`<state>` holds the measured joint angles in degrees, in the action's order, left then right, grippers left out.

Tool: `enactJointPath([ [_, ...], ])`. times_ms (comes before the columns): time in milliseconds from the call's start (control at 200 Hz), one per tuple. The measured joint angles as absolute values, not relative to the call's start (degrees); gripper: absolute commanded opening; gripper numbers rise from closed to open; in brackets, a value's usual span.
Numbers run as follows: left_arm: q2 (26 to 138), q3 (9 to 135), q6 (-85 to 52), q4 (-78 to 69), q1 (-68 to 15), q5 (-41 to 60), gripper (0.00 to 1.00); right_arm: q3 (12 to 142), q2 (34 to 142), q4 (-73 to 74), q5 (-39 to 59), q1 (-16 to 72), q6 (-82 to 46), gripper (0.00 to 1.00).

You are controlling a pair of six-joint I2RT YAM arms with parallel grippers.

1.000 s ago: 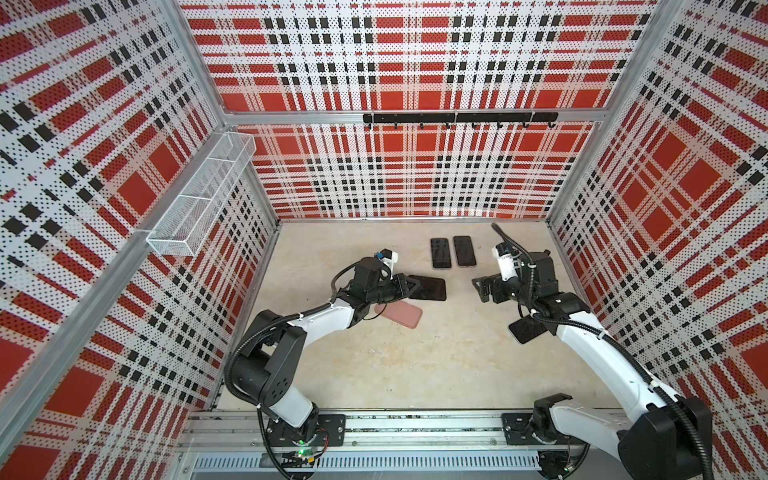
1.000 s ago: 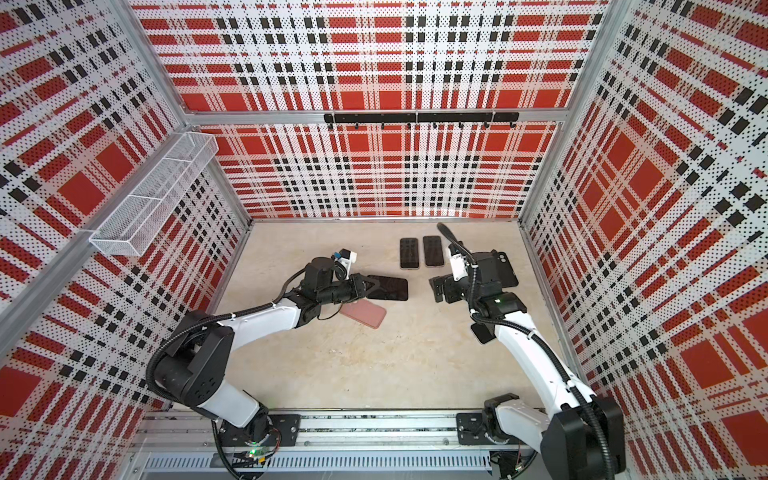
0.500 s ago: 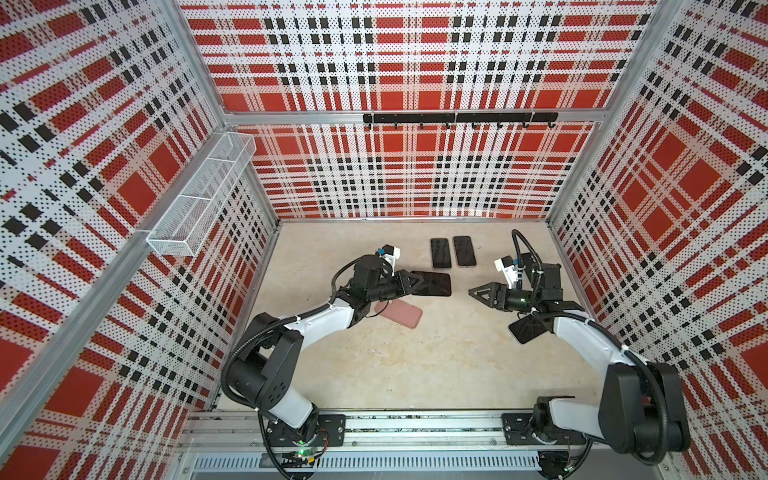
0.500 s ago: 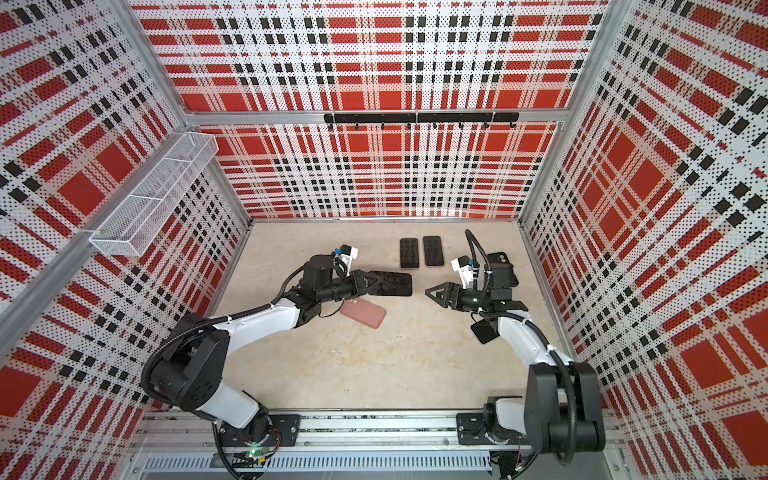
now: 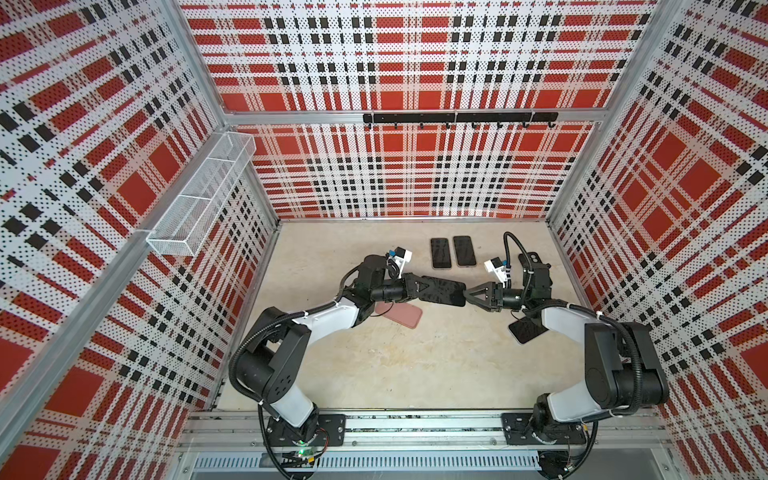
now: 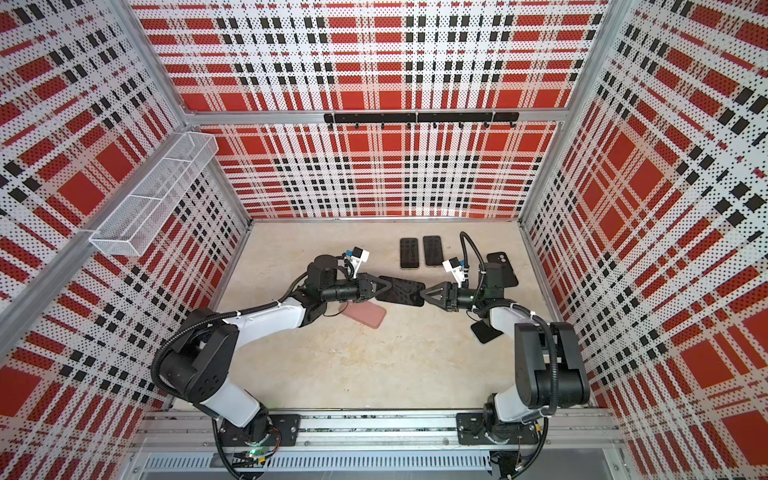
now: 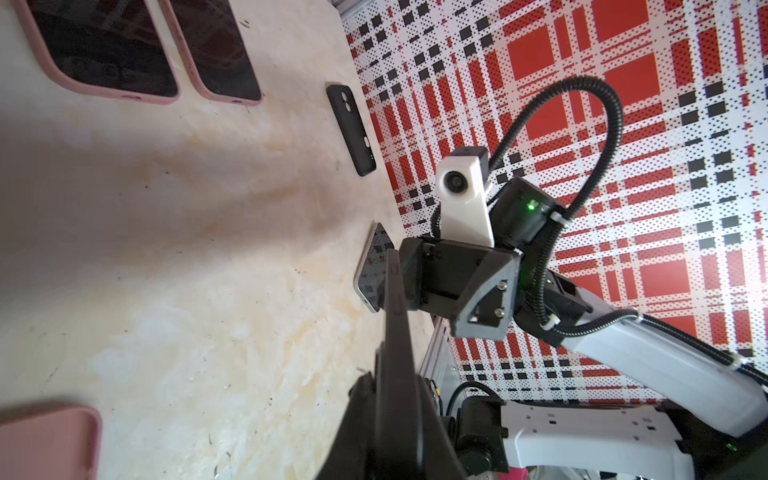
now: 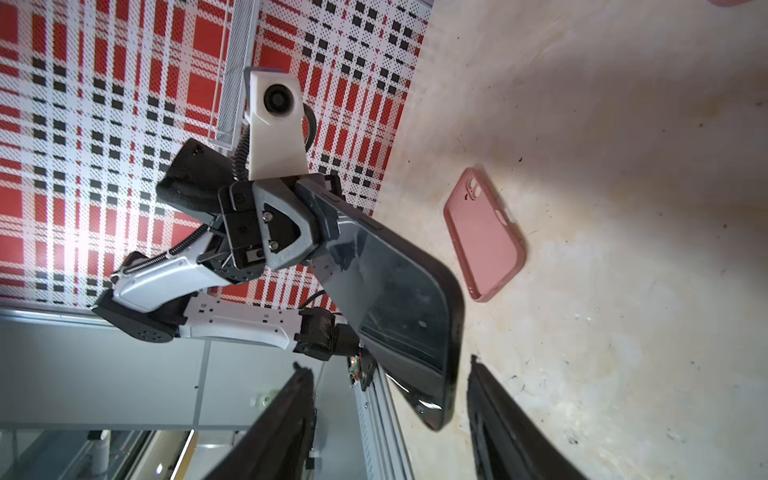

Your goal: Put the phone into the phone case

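The right arm has swung in from its raised pose of a second ago, and its right fingers (image 8: 291,415) have narrowed and now straddle the free end of the phone (image 5: 442,292). The left arm has shifted a little sideways and up. The left fingers (image 5: 417,286) are clamped on the phone's other end and hold it out level in the air, just above and beside the empty pink case (image 5: 401,316) on the table (image 5: 374,374).

In the right wrist view the right fingers stand apart, one on each side of the phone's end, with a gap on both sides, so they have no grip yet.

A black case (image 6: 503,269) and a loose second phone (image 5: 527,331) lie well apart from the pink case, on the right arm's side. Two phones already in pink cases (image 5: 452,252) lie farther back than it.

This looks like a handover or a two-handed regrasp, ahead of any fitting. Next the right fingers need to close squarely on the phone's end before the left fingers let go. Otherwise the phone may tip or drop. I cannot tell which empty case is meant, but the pink case is nearest.
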<state>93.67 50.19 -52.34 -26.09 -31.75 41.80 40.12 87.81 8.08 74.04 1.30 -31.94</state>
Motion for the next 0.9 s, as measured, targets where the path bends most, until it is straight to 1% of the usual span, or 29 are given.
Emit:
enactJointPath([
  [120, 94.3, 50.2, -53.5, -27.7, -31.9, 42.3, 0.0, 41.9, 89.1, 5.4, 74.5, 1.3, -29.0, 0.52],
  [291, 95.8, 50.2, -54.5, -29.9, -32.0, 42.8, 0.0, 41.8, 89.1, 6.9, 75.5, 2.2, -29.9, 0.43],
  [391, 96.6, 50.2, -55.5, -32.2, -32.1, 43.4, 0.0, 41.3, 89.1, 9.4, 75.5, 2.6, -32.7, 0.39],
  [491, 97.0, 50.2, -56.2, -33.7, -32.3, 43.8, 0.0, 39.8, 89.0, 15.0, 76.0, 2.9, -37.2, 0.34],
  [571, 97.1, 50.2, -56.6, -34.7, -32.3, 44.2, 0.0, 37.6, 89.0, 22.8, 76.4, 2.9, -43.3, 0.3],
  [656, 97.3, 50.2, -56.9, -35.8, -32.3, 44.6, 0.06, 35.0, 89.1, 34.3, 76.7, 2.9, -52.5, 0.24],
  [726, 97.3, 50.2, -57.3, -37.3, -32.3, 45.1, 0.11, 33.2, 90.4, 47.4, 77.4, 2.9, -62.3, 0.13],
  [762, 97.3, 50.2, -57.5, -38.0, -32.2, 45.1, 0.14, 32.8, 92.0, 54.5, 78.3, 2.9, -67.3, 0.07],
  [787, 97.3, 50.2, -57.8, -38.3, -32.0, 45.3, 0.17, 32.8, 93.5, 60.8, 79.0, 2.7, -71.2, 0.04],
  [857, 97.5, 50.2, -58.0, -38.3, -31.7, 45.2, 0.26, 33.2, 96.8, 72.2, 80.2, 2.9, -79.4, 0.01],
  [902, 97.7, 50.2, -57.8, -38.1, -31.8, 45.0, 0.31, 33.2, 98.0, 76.1, 80.4, 3.0, -82.6, 0.0],
])
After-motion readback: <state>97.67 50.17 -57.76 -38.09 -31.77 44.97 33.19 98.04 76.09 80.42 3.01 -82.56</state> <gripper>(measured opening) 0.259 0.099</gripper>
